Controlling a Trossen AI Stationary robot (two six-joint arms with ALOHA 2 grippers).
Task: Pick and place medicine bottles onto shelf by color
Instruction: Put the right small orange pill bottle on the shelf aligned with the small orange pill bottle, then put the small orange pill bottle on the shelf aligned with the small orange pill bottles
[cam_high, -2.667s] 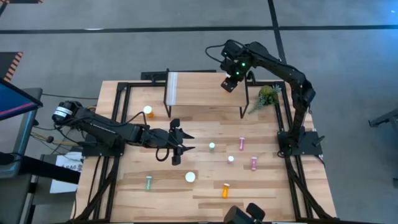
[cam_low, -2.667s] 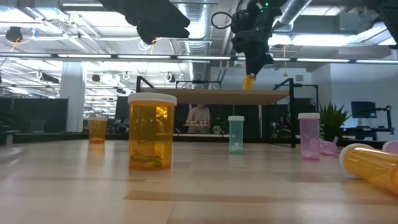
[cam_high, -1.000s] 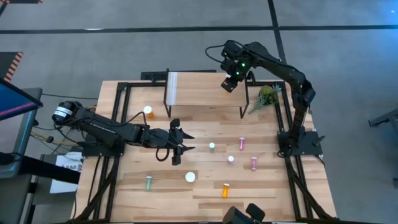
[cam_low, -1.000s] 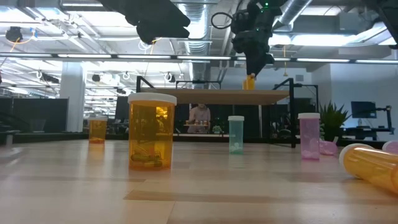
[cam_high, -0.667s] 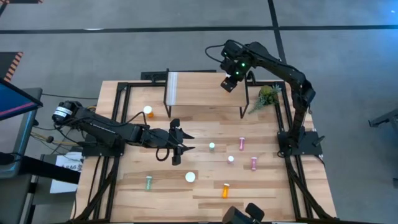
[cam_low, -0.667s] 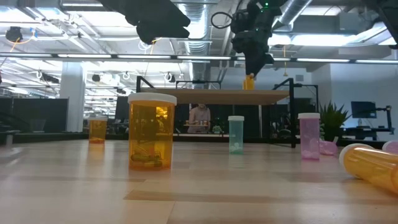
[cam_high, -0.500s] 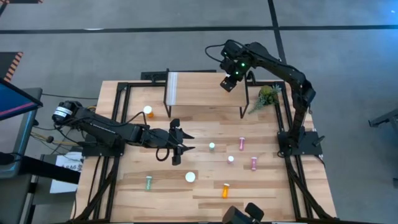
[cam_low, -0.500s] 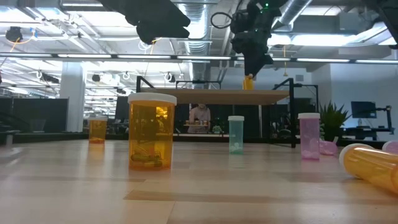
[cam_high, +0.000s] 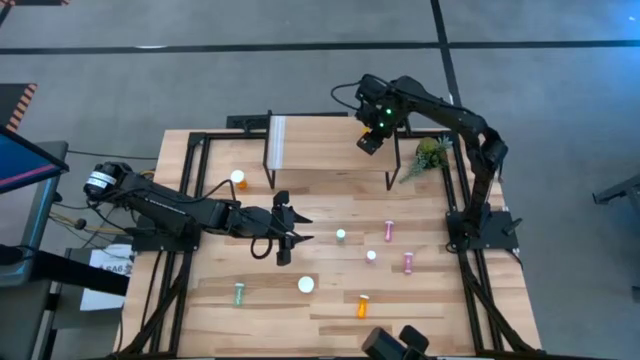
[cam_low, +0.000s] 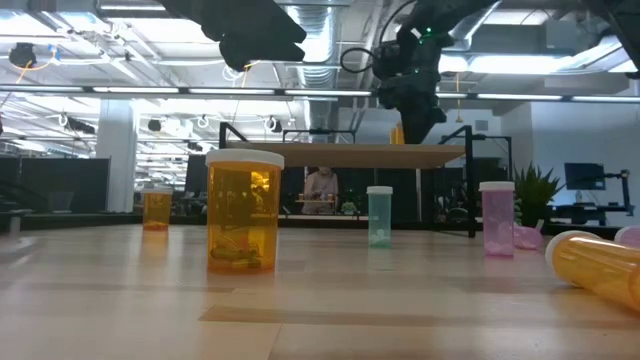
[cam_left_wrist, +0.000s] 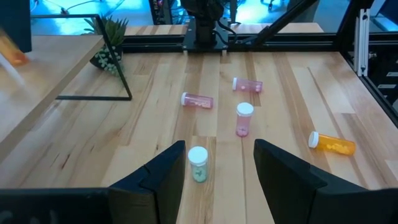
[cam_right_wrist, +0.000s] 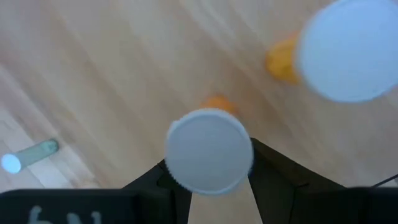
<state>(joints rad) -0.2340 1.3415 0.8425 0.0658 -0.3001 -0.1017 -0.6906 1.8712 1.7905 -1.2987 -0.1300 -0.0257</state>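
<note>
**Right gripper over shelf with orange bottle; left arm idle**

The right gripper (cam_high: 368, 141) was recorded above the shelf (cam_low: 340, 154), toward 12 o'clock on the table (cam_high: 330, 300) in the high view. In the right wrist view a small orange bottle (cam_right_wrist: 210, 151) with a white cap was seen between the two fingers (cam_right_wrist: 273, 171), which lay close on either side of it; whether it was clamped or already released could not be told. A second white-capped orange bottle (cam_right_wrist: 339, 53) was seen just beside it.

The left gripper (cam_high: 284, 231) was held well above the table centre with its jaws apart and nothing between them. A pale green bottle (cam_left_wrist: 198, 163) stood upright just ahead of it.

The remaining bottles were noted on the table: pink ones (cam_high: 388, 231) at about 3 o'clock, a lying orange one (cam_high: 362, 305) at 6 o'clock, a lying green one (cam_high: 239, 293) at 7 o'clock, and a large orange one (cam_low: 243, 210) upright. A plant (cam_high: 430, 153) stood at 1 o'clock.
</note>
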